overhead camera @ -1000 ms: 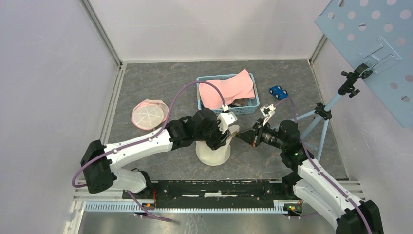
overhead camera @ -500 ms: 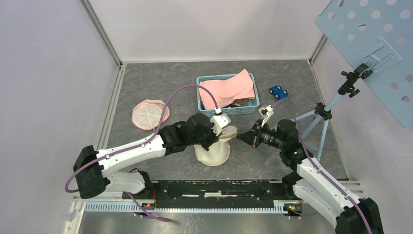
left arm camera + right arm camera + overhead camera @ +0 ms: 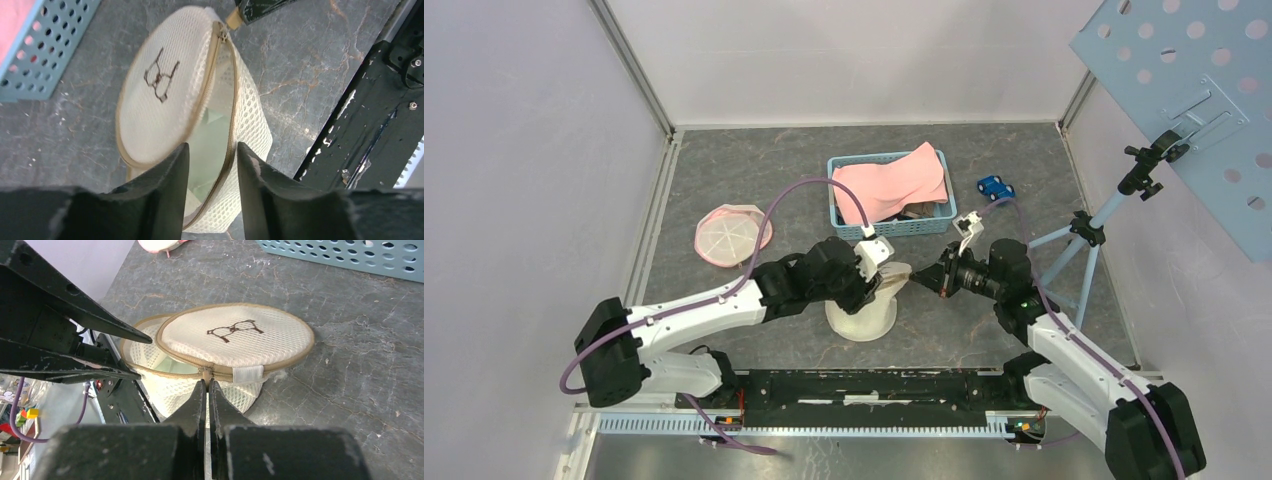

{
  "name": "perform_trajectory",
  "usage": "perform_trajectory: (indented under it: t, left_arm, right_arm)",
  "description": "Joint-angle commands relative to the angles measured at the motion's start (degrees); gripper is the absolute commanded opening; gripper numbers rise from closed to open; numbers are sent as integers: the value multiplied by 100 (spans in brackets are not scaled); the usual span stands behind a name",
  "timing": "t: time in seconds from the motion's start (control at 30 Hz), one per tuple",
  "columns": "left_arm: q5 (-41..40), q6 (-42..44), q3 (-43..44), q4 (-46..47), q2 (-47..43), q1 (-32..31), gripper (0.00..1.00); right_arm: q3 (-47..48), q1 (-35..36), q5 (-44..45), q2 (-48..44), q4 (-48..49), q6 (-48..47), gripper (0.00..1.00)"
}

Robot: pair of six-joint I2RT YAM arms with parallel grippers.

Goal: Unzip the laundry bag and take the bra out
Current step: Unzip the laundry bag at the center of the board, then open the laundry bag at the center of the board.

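Note:
The cream mesh laundry bag (image 3: 861, 312) stands upright at the table's middle, its round lid (image 3: 235, 334) with a brown bra drawing partly unzipped and lifted. My right gripper (image 3: 207, 382) is shut on the tan zipper pull (image 3: 230, 19) at the bag's right side; it also shows in the top view (image 3: 922, 282). My left gripper (image 3: 213, 146) is open, its fingers straddling the gap between lid and bag wall, above it. Pale green fabric (image 3: 210, 132) shows inside the gap. It also shows in the right wrist view.
A blue basket (image 3: 924, 226) with pink cloth (image 3: 889, 182) stands behind the bag. A pink round mesh bag (image 3: 732, 236) lies at the left. A blue toy car (image 3: 995, 188) and a tripod stand (image 3: 1074, 250) are at the right. A black rail (image 3: 874, 385) runs along the near edge.
My left gripper has shifted a little left and nearer, settling over the bag's opening. My right gripper has kept its hold on the zipper pull and moved slightly farther away.

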Motion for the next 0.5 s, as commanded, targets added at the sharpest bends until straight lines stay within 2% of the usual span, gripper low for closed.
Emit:
perform_trajectory:
  t: [0.0, 0.1, 0.23, 0.33, 0.47]
  left_arm:
    - [-72, -649, -215, 44, -69, 10, 52]
    - [-100, -991, -538, 173, -485, 7, 57]
    - [-127, -1291, -816, -83, -1041, 6, 56]
    - [-34, -1364, -940, -263, -1195, 2, 52]
    - [67, -1509, -989, -426, -807, -3, 40]
  right_arm:
    - [93, 79, -20, 82, 323, -32, 0]
    - [72, 160, -78, -6, 127, -131, 0]
    - [-12, 228, -163, -247, -143, -236, 0]
    - [-170, 380, -190, -315, -116, -197, 0]
    - [-454, 619, -17, -193, 39, -190, 0]
